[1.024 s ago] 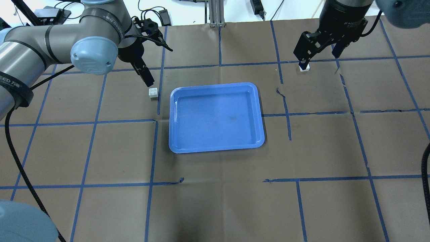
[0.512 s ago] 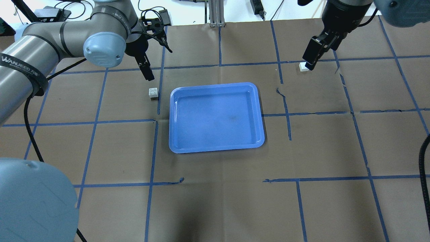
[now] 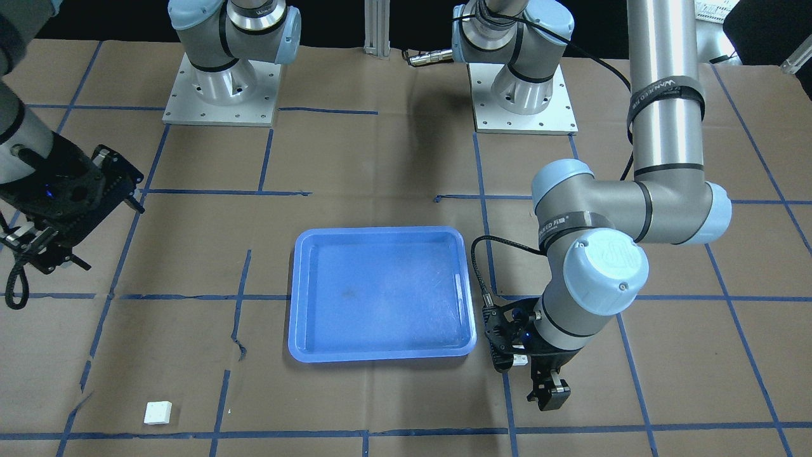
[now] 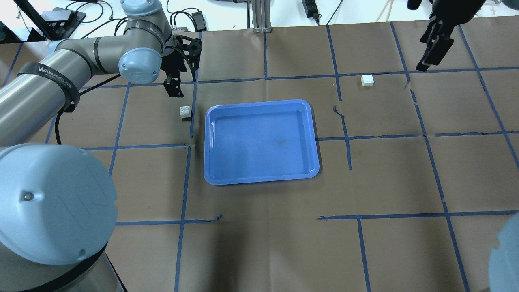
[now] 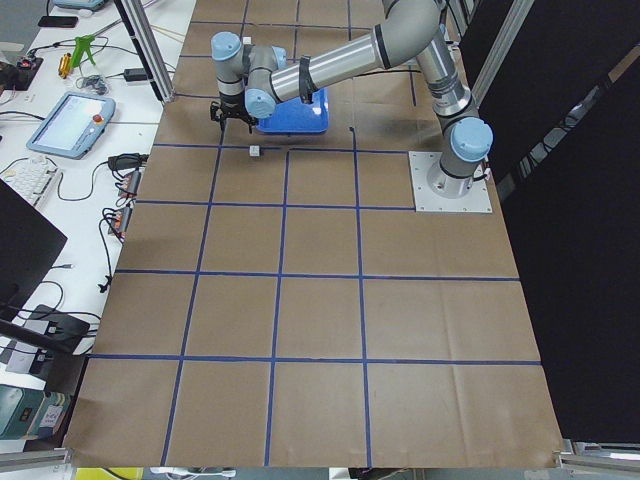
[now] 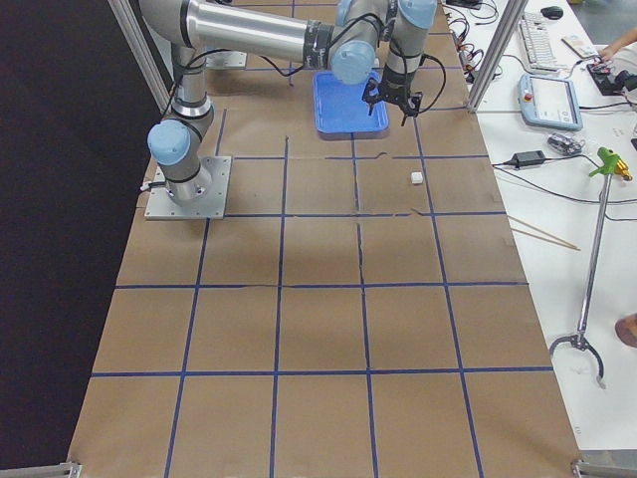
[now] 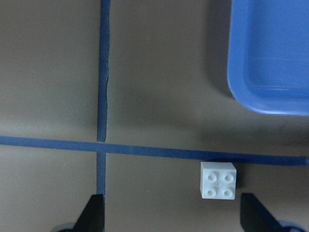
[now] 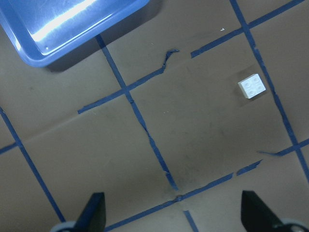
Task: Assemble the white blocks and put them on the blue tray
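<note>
In the overhead view the left gripper (image 4: 174, 87) stood just past the first block (image 4: 185, 112), on the side away from the robot. The block sat studs up on the table (image 4: 259, 243), just beside the blue tray (image 4: 259, 101) but not touching it. The right gripper (image 4: 432, 56) stood past the second block (image 4: 367, 80) and off to its outer side, apart from it.

In the front-facing view the left gripper (image 3: 549, 390) hid most of the first block (image 3: 520, 360); only a white corner showed beside the wrist. The second block (image 3: 158, 412) lay alone, well apart from the right gripper.

From the left end of the table, the first block (image 5: 254, 151) lay just beside the left gripper, with the tray (image 5: 295, 110) beyond.

From the right end, the second block (image 6: 416, 178) lay apart from the right gripper.

The left wrist camera showed that gripper's fingers (image 7: 91, 212) spread apart and holding nothing. The first block (image 7: 218, 180) sat just ahead of the gap, nearer one finger and touching neither, against a strip of blue tape (image 7: 145, 149).

The right wrist camera showed its fingers (image 8: 94, 212) also spread and holding nothing. The second block (image 8: 252, 86) sat smooth face up, well ahead of them.
</note>
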You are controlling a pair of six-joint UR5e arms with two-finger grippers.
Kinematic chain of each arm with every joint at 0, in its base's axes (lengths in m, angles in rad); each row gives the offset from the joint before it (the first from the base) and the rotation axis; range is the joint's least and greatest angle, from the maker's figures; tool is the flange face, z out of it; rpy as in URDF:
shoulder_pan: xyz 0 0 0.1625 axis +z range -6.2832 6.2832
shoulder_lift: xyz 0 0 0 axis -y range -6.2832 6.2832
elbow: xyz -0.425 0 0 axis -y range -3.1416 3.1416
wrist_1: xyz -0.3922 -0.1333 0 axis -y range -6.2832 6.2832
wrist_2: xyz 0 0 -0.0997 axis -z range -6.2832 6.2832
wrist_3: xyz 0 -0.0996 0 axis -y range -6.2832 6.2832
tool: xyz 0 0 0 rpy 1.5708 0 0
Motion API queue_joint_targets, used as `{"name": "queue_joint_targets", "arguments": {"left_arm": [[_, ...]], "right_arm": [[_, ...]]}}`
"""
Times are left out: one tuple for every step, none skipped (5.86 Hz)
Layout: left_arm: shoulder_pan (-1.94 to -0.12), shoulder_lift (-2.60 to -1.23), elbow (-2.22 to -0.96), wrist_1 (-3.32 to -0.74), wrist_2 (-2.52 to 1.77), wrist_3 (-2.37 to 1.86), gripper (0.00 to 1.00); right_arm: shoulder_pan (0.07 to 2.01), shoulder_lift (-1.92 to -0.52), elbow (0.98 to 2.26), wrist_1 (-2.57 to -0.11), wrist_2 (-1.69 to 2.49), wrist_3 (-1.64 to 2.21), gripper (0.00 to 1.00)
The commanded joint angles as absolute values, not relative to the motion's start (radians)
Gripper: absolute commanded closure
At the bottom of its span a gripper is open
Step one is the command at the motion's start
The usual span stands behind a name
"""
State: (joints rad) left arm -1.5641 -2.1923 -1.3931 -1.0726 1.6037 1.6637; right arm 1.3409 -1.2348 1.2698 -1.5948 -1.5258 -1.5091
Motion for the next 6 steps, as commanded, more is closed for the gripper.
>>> {"name": "queue_joint_targets", "arguments": {"left_arm": [[-1.563,-2.227,-1.378,-1.100,1.615,1.704,0.01],[-1.562,-2.247,-1.385,-1.106,1.617,1.703,0.01],[-1.562,-2.250,-1.413,-1.118,1.615,1.701,0.01],[-1.562,-2.250,-1.425,-1.140,1.617,1.701,0.01],[-1.554,-2.250,-1.433,-1.140,1.618,1.700,0.02],[-1.543,-2.250,-1.449,-1.131,1.612,1.700,0.09]], "right_arm": [[1.328,-1.040,1.002,-1.589,-1.522,-1.716,0.00],[1.328,-0.969,0.920,-1.592,-1.522,-1.823,0.00],[1.325,-0.925,0.902,-1.595,-1.519,-1.866,0.00],[1.324,-0.919,0.917,-1.597,-1.465,-1.908,0.00],[1.324,-0.914,0.949,-1.598,-1.453,-1.911,0.00],[1.324,-0.899,0.978,-1.606,-1.401,-1.911,0.00]]}}
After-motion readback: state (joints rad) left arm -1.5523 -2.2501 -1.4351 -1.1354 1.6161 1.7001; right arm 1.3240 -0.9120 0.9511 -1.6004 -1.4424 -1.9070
